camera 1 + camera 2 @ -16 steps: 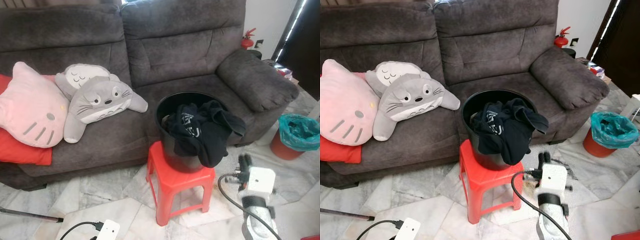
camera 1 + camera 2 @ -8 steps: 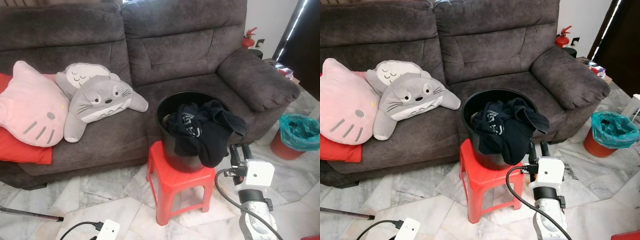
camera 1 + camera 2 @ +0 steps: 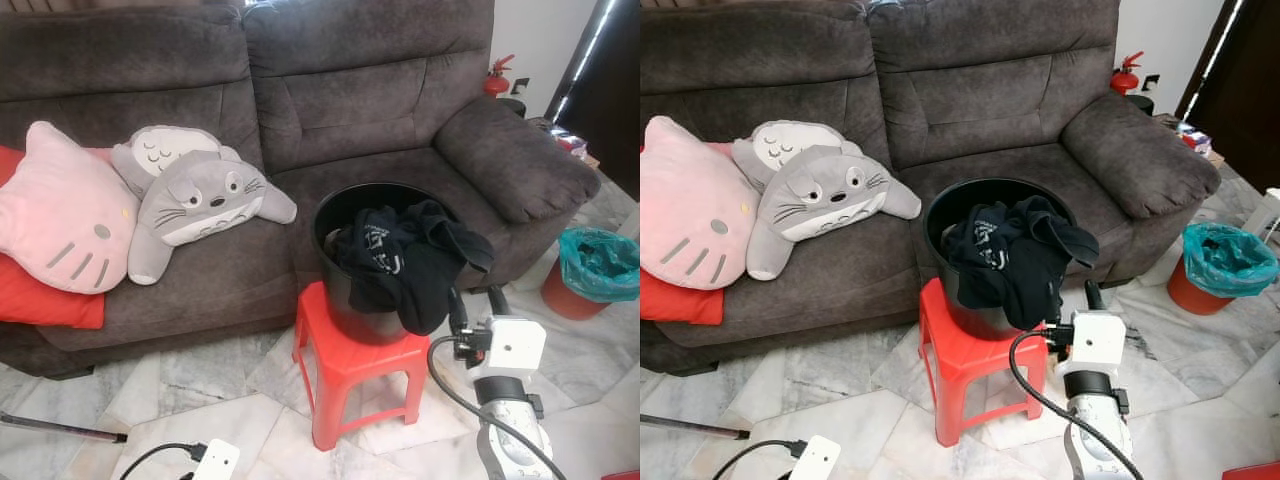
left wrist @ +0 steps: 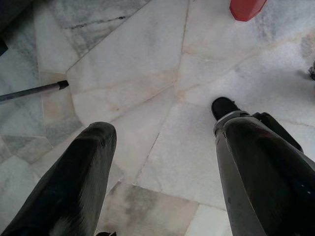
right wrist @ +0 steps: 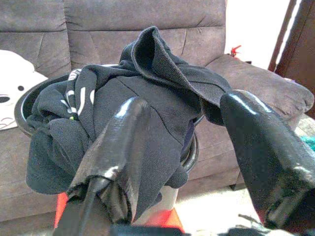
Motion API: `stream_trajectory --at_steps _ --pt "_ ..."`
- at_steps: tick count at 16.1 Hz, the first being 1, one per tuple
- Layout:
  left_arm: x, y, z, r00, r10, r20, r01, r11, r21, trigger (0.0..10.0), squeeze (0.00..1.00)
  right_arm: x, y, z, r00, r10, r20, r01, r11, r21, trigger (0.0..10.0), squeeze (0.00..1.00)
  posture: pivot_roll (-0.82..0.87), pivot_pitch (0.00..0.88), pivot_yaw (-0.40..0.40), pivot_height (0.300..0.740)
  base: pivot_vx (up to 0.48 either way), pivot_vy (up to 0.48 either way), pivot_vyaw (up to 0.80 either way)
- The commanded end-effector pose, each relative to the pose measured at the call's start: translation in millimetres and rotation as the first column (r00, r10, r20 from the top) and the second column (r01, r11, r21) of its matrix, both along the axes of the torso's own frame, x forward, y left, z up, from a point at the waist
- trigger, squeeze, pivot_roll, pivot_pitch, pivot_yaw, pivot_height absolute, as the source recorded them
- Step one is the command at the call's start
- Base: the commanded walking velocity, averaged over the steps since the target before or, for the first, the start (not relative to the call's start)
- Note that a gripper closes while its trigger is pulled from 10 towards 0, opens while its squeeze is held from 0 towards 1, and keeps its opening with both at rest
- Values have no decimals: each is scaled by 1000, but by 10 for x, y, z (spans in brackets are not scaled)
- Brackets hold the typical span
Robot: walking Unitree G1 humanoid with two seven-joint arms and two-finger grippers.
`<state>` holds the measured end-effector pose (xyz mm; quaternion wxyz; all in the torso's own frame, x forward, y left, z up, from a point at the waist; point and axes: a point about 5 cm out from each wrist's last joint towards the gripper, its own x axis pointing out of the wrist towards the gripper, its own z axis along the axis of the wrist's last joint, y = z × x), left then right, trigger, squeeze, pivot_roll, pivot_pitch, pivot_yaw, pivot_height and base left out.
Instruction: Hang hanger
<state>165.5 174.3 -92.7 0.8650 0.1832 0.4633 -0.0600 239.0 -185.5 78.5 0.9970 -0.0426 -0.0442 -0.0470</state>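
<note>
Right claw spread wide, grasping nothing, just beside the dark clothes.

Its glossy black fingers face a rumpled black knit garment with white lettering too creased to read, draped over a round black plastic bucket on a red plastic stool. Behind, a grey suede-like sofa holds plush cushions. The left claw hangs released above marble floor. I cannot make out a hanger.

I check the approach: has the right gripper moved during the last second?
Yes. The right gripper has advanced toward the black bucket on the red stool, jaws open beside the hanging dark garment.
</note>
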Motion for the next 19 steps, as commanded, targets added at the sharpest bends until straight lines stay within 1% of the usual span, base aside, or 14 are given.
stream_trajectory --at_steps 1,5,6,7,10,16,19 --pt "-9 17 -2 1000 7 -2 -7 1000 -9 10000 0 5 11 35 1000 5 8 -5 1000 14 10000 1000 -225 11 34 740 0 0 0" --pt "-10 17 -2 1000 6 -2 -6 1000 -10 10000 0 10 19 38 1000 9 6 -9 1000 16 10000 1000 -226 11 34 740 0 0 0" --pt "-10 17 -2 1000 7 -2 -7 1000 -11 10000 0 16 15 37 1000 3 2 -3 1000 6 10000 898 -226 11 34 740 0 0 0" --pt "-10 17 -3 1000 6 -3 -6 1000 -11 10000 0 22 7 34 1000 -1 0 1 1000 2 10000 0 -227 12 34 740 0 0 0" --pt "-10 18 -2 1000 3 -4 -3 1000 -10 10000 0 31 16 44 1000 14 2 -14 1000 -5 10000 0 -227 12 34 740 0 0 0" --pt "-8 20 -1 1000 3 -2 -3 1000 -9 10000 0 35 40 44 1000 27 -1 -27 1000 -14 10000 0 -227 12 35 740 301 0 0" --pt "-8 20 -1 1000 3 -2 -3 1000 -9 10000 0 41 50 48 999 34 -1 -34 999 -15 10000 0 -227 12 33 740 0 0 0"
